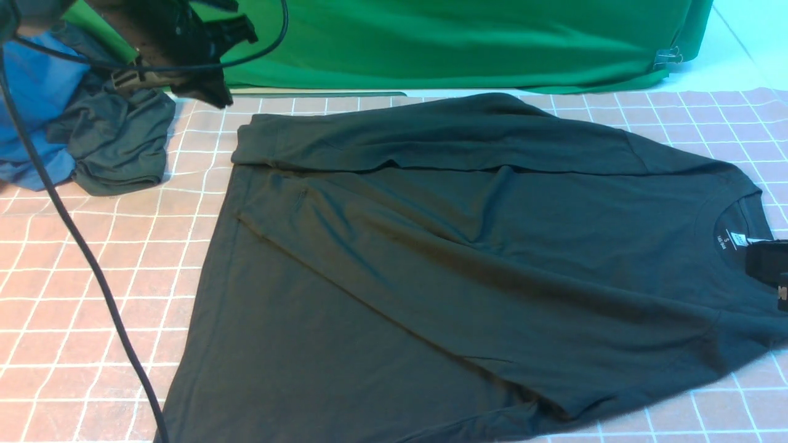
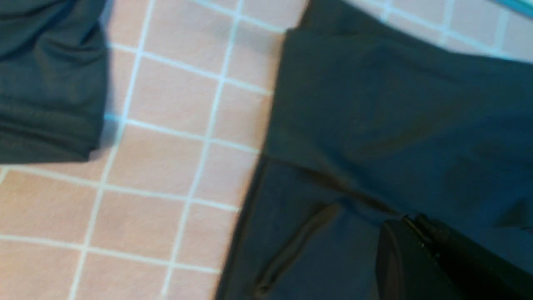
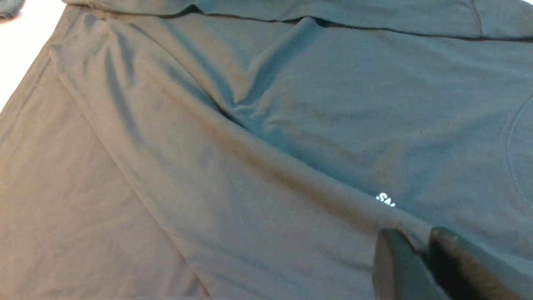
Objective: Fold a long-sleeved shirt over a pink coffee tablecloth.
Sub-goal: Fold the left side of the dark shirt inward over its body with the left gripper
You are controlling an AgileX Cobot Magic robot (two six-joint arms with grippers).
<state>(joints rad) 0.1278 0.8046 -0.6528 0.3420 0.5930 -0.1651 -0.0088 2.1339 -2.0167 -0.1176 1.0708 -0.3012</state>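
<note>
Here the long-sleeved shirt [image 1: 431, 258] lies spread on the pink coffee tablecloth [image 1: 80, 295], filling the middle and right of the front view, its collar [image 1: 735, 227] toward the right and its hem [image 1: 203, 295] toward the left. 1 sleeve [image 1: 431, 135] is folded along the far edge, cuff [image 1: 246, 144] at the left; the other lies slantwise across the body. The left gripper [image 1: 217, 97] hangs near that far cuff, jaws pressed together. The right gripper [image 3: 420, 243] hangs high over the shirt by the collar; its fingers [image 3: 391, 262] stand a little apart with a ridge of cloth running up to the gap, and whether they pinch it I cannot tell. White letters [image 3: 385, 201] peep out just beside them. A smaller dark garment [image 1: 117, 147] bunched with blue cloth [image 1: 31, 92] sits at the far left.
</note>
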